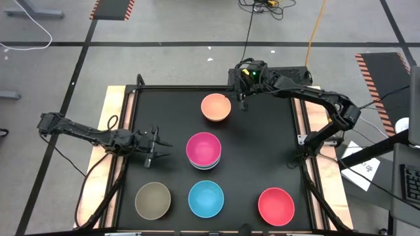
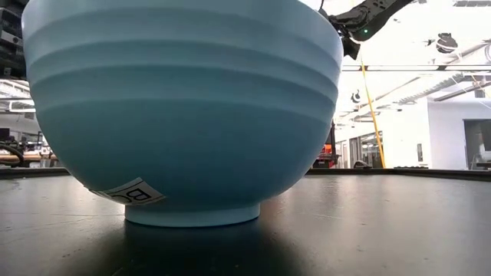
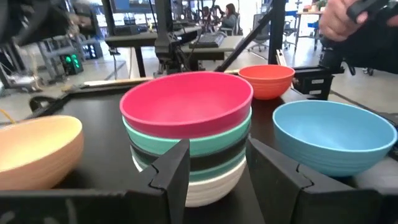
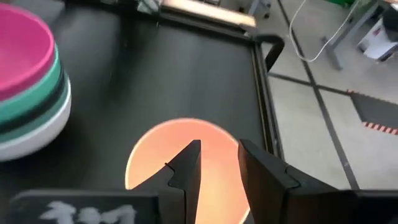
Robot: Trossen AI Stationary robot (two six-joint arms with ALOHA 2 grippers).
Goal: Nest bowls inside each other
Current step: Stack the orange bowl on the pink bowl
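Stack of nested bowls point(image 1: 204, 151) at table centre, magenta bowl point(image 3: 186, 102) on top. Still loose: peach bowl point(image 1: 216, 107) at the far side, olive bowl point(image 1: 153, 200), light blue bowl point(image 1: 206, 198) and red bowl point(image 1: 276, 205) in the near row.

Right gripper point(image 1: 243, 98) hangs just beside the peach bowl's rim, jaws part open and holding nothing. Judged step: pick the peach bowl. To do it well, put 1 finger inside the rim and 1 outside, close firmly, lift level, then lower centred over the magenta bowl.

Left gripper point(image 1: 157, 146) waits near the stack, jaws part open and empty.

The left wrist view shows teal, black and white layers under the magenta; the high view hides most of them. The low view shows little but the light blue bowl.
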